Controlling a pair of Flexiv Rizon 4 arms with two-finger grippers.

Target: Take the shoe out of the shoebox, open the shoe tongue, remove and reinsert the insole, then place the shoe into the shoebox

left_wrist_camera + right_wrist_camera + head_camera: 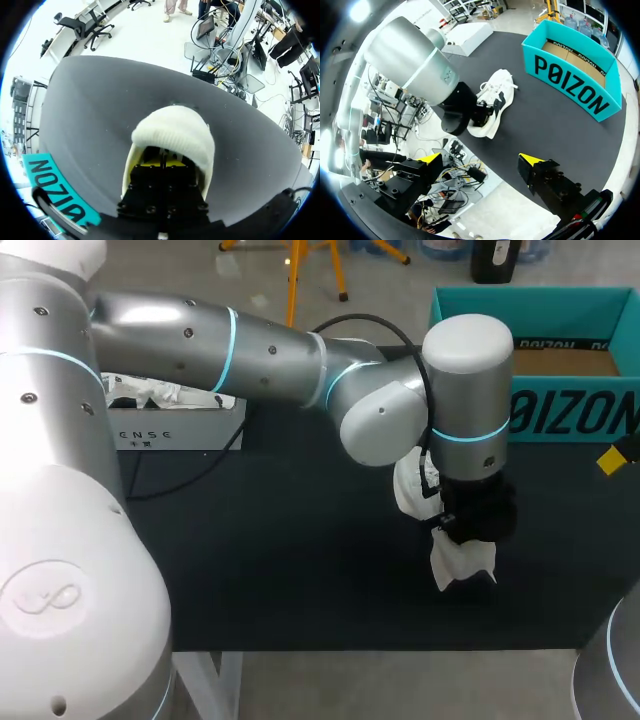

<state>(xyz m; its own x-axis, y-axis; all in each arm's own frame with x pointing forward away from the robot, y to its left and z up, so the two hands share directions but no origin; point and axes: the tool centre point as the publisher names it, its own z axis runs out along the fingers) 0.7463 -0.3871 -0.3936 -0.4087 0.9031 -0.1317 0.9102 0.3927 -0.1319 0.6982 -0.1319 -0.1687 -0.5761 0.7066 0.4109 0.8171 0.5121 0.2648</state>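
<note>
A white shoe [458, 562] lies on the black mat [300, 560] in front of the open teal shoebox [560, 415]. My left gripper [470, 525] points down into the shoe's opening. In the left wrist view its yellow tips [162, 161] are pressed together inside the shoe's opening, with the white shoe [172, 132] curving over them; I cannot see whether they pinch a part. The right wrist view shows the shoe [495, 95] from the side, with the shoebox [575, 70] beyond it. My right gripper [480, 160] hangs open and empty off to the right, away from the shoe.
A white cardboard box [175, 420] stands at the mat's back left, with a black cable beside it. The left arm's elbow [385, 415] hangs over the mat's middle. The mat's front edge [300, 648] runs just below the shoe.
</note>
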